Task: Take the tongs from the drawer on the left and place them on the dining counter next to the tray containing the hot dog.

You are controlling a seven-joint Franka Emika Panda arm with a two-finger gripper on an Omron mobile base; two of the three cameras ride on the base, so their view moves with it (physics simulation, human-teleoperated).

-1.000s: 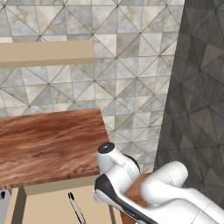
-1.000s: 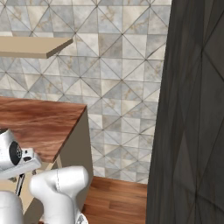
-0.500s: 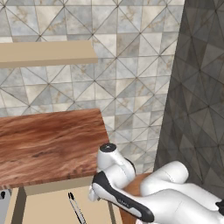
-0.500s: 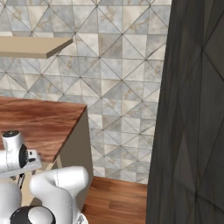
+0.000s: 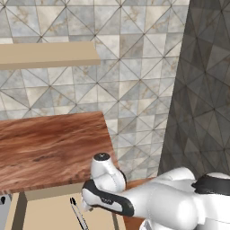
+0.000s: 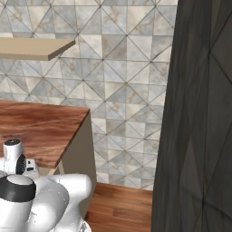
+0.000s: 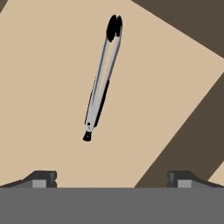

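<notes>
No writing shows; your gripper [image 7: 112,177] hangs with jaws spread wide, empty, above the tongs [image 7: 102,76] lying in the drawer [image 7: 48,87].

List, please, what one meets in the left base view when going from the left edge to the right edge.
Wooden shelf → tongs in the open drawer → the robot's white arm → dark wall panel.

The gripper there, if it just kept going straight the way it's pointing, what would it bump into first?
Probably the pale floor of the open drawer, close beside the tongs. The gripper is open and empty; depth is hard to judge.
</notes>
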